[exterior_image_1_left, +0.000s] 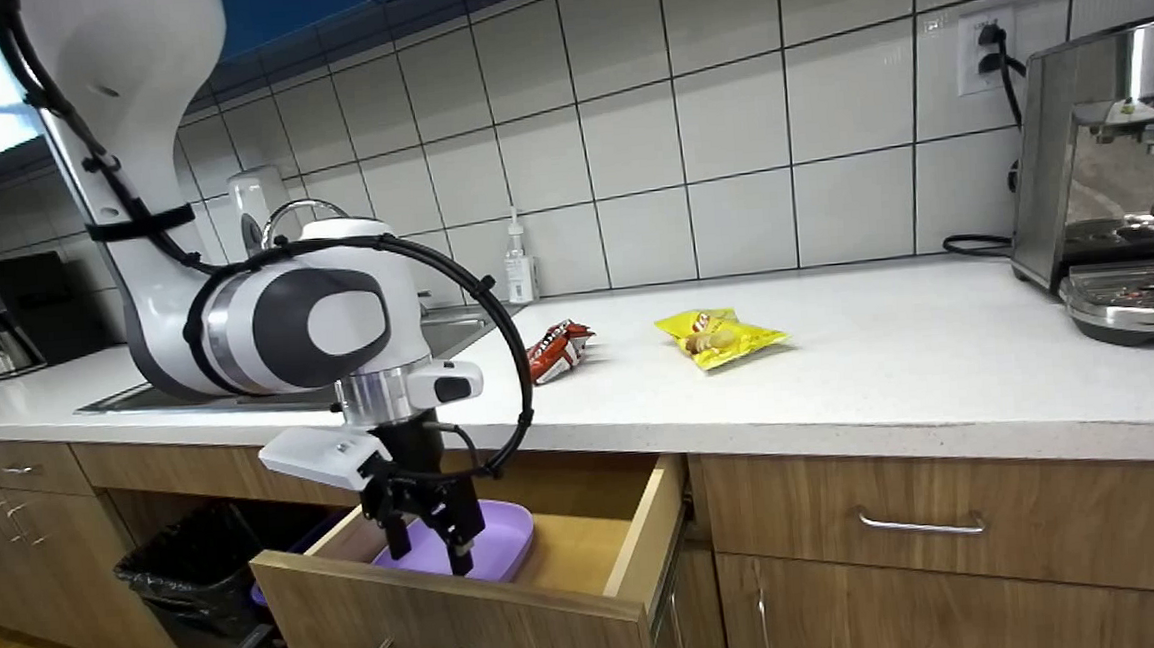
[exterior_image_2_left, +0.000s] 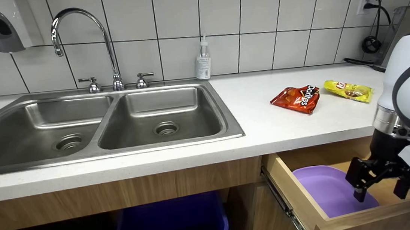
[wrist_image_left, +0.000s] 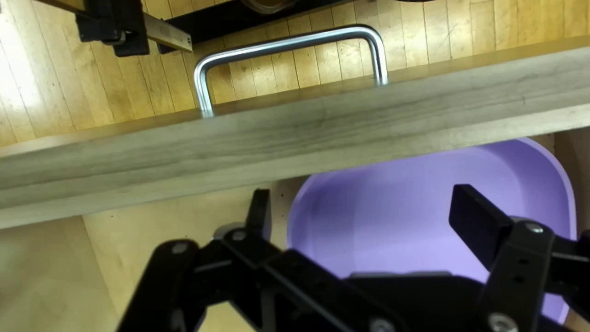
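Observation:
My gripper (wrist_image_left: 359, 198) is open and empty, its two black fingers wide apart. It points down over the open wooden drawer (exterior_image_1_left: 454, 612) in both exterior views, with the fingers (exterior_image_2_left: 380, 192) just above or inside the drawer. Below it a shallow purple plastic tray (wrist_image_left: 392, 221) lies in the drawer. In the wrist view one finger is over the tray and the other over the bare drawer bottom beside it. I cannot tell whether a finger touches the tray. A red Doritos bag (exterior_image_2_left: 297, 100) and a yellow Lay's bag (exterior_image_1_left: 718, 337) lie on the white counter above.
The drawer front with its metal handle (wrist_image_left: 295, 46) borders the gripper closely. The counter edge (exterior_image_1_left: 844, 438) overhangs the drawer's back. A steel sink (exterior_image_2_left: 162, 145), a pump bottle (exterior_image_2_left: 202, 60) and a coffee machine (exterior_image_1_left: 1129, 180) are around. Bins (exterior_image_2_left: 170, 223) stand beside the drawer.

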Robot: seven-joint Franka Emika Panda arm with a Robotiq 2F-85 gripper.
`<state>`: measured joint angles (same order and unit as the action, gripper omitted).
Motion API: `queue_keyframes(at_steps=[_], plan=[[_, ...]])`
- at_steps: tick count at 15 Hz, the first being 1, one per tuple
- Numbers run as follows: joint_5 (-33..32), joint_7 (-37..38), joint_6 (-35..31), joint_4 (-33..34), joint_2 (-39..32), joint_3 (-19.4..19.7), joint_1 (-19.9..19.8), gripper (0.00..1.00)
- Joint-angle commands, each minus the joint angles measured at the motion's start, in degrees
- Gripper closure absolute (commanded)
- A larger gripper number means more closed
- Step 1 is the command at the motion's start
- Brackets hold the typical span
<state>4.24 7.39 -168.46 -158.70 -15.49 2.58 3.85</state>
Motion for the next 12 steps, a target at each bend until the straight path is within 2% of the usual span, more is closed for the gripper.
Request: queue_keyframes(at_steps=[1,5,12], plan=[[2.4,1.6,1.4,-1.2,4.9,-1.8,-1.0,0.00],[2.2,3.6,2.0,-1.2,8.9,-1.5,0.3,0.00],[-1.8,11.9,2.1,-1.0,15.6,-1.4,2.4,0.00]])
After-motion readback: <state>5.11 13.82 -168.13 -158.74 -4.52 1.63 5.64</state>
